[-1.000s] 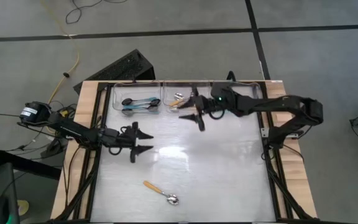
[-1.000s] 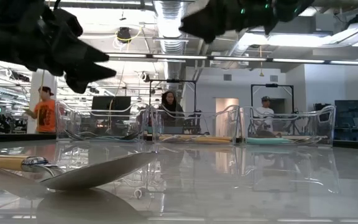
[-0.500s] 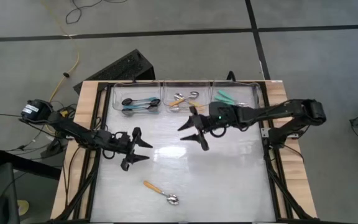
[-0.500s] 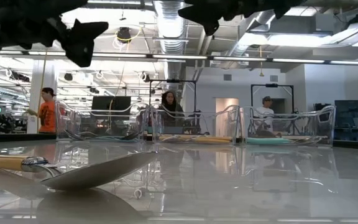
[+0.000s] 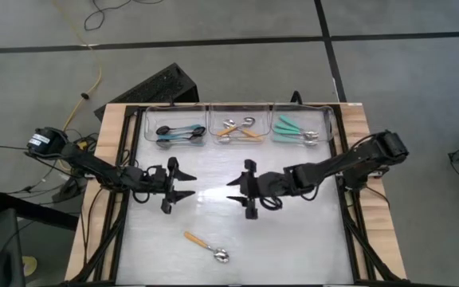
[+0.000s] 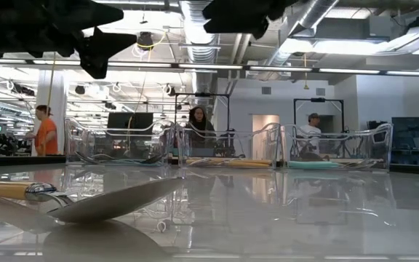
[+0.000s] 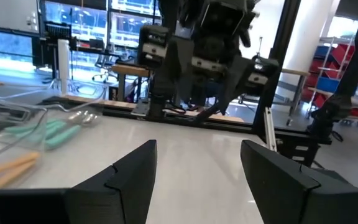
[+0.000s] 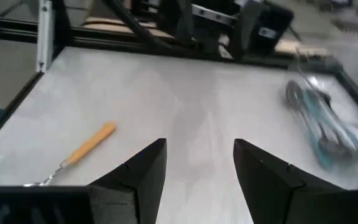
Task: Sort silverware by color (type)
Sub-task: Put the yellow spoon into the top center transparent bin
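White tabletop (image 5: 293,231) is seen with three clear bins at far edge: blue-handled spoons (image 5: 178,133), orange-handled spoons (image 5: 238,128), teal-handled spoons (image 5: 296,130). Left gripper (image 5: 183,186) and right gripper (image 5: 238,189) are held above table centre, facing each other, both spread and empty. One orange-handled spoon (image 5: 205,245) is left on table, near side of both grippers, well apart from them.

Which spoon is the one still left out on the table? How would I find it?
Look at the white table from above. Three clear bins along its far edge hold sorted spoons. The orange-handled spoon lies alone near the front edge, on the left arm's side, the only one outside a bin.
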`<state>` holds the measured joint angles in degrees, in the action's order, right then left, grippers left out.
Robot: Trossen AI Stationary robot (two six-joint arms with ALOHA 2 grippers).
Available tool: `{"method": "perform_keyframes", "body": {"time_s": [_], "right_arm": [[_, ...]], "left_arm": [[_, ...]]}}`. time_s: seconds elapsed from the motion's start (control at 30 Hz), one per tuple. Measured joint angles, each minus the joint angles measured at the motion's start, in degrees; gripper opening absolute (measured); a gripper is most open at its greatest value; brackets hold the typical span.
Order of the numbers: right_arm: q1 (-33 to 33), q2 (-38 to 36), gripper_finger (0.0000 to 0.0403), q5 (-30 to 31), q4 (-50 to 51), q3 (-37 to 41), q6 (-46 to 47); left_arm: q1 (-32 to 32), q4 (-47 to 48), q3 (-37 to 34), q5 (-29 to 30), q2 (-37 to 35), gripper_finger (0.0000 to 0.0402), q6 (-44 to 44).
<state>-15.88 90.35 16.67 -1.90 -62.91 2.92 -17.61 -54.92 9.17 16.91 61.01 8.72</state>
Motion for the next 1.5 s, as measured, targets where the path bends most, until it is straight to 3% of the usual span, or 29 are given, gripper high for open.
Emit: {"method": "perform_keyframes", "body": {"time_s": [0.53,1.0,1.5], "right_arm": [[-7.0,0.1,0.0211,0.3,12.5,-1.7,19.6],[-10.4,2.0,0.0211,10.2,12.1,-1.7,20.8],[-10.0,6.6,0.0211,8.8,4.6,-1.7,20.6]], "left_arm": [[0.0,0.3,0.0,0.2,0.0,0.0218,-0.6],[0.0,0.2,0.0,1.9,0.0,0.0218,-0.7],[0.0,0.6,0.0,1.9,0.0,0.0218,-0.6]]}}
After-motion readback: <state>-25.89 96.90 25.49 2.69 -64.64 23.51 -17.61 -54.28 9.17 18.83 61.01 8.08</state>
